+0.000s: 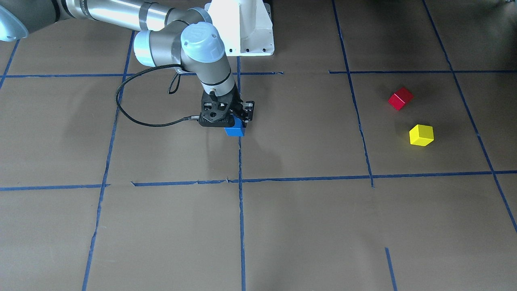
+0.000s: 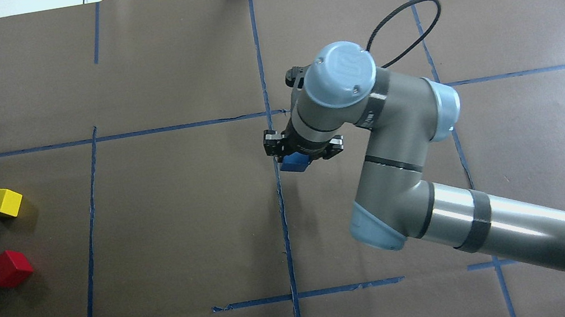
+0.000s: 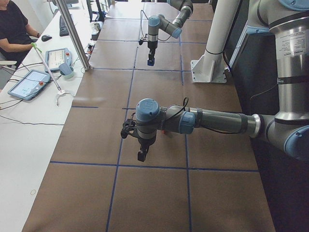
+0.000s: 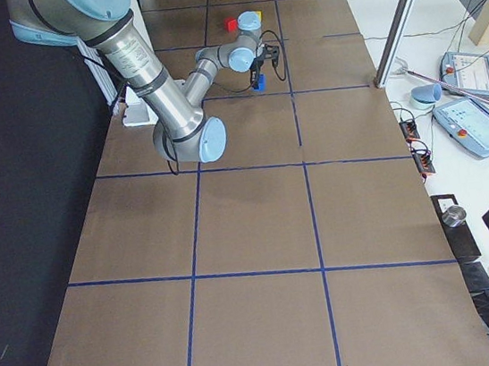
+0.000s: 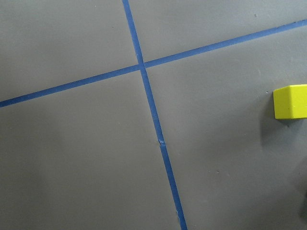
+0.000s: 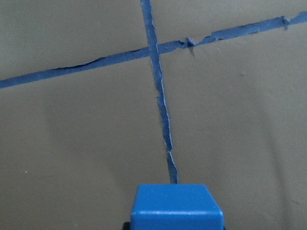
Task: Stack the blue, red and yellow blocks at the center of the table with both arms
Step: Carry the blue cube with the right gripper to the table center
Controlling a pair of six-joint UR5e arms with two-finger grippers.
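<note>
- right gripper (image 1: 236,122) is clamped on the blue block (image 1: 234,131) over the centre tape line (image 1: 241,161)
- i'd set it down flat, release slow
- left gripper (image 3: 141,155): empty, can't tell if it's open or closed

A seated person (image 3: 12,29) is at the white side surface (image 3: 19,145), where a tablet-like pendant (image 3: 26,83) lies near a second one (image 3: 59,59), a computer mouse and a metal post (image 3: 75,36).
</note>
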